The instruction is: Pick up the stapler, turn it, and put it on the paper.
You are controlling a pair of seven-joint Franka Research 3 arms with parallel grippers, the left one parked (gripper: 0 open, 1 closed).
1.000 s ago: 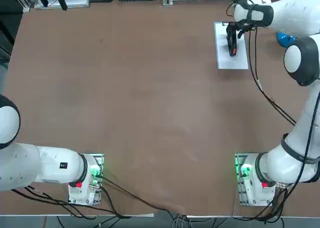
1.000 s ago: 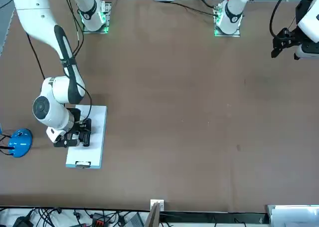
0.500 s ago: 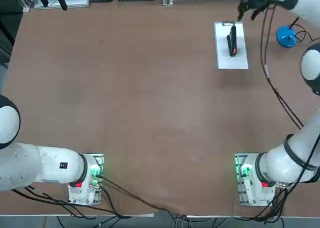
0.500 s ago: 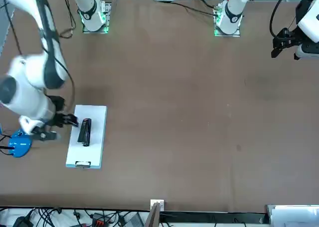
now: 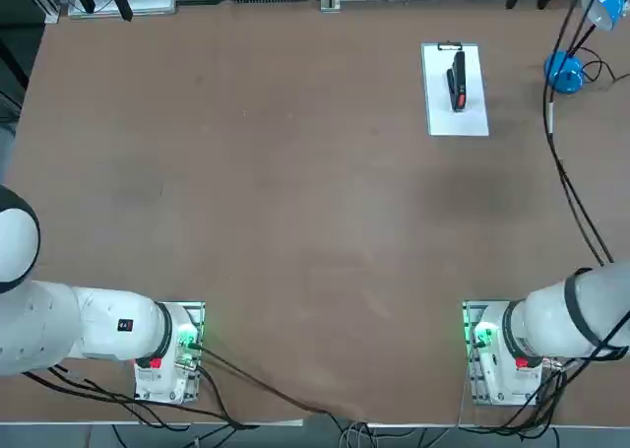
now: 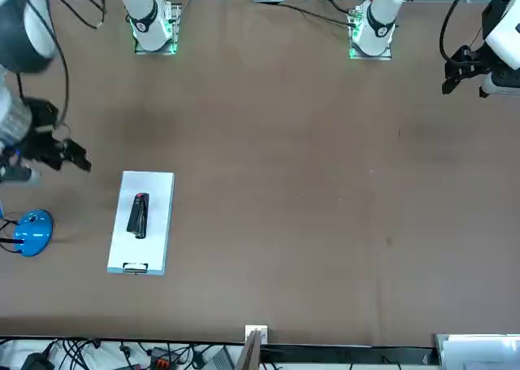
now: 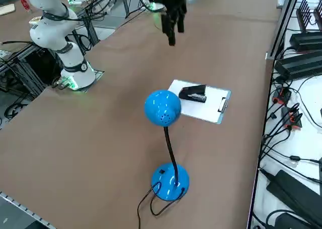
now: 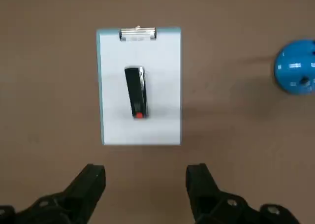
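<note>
The stapler [image 8: 135,92] lies on the paper [image 8: 162,86]; the open right gripper [image 8: 145,184] hangs well above.

The stapler [image 5: 456,79] is small, black and elongated, with a red mark at one end. It lies flat along the length of the paper [image 5: 472,113], about midway across it, red end pointing away from the clip [image 5: 449,46]. The paper is a white rectangular sheet, flat on the worktop near its far right corner from my side, clip end toward the far edge.
</note>
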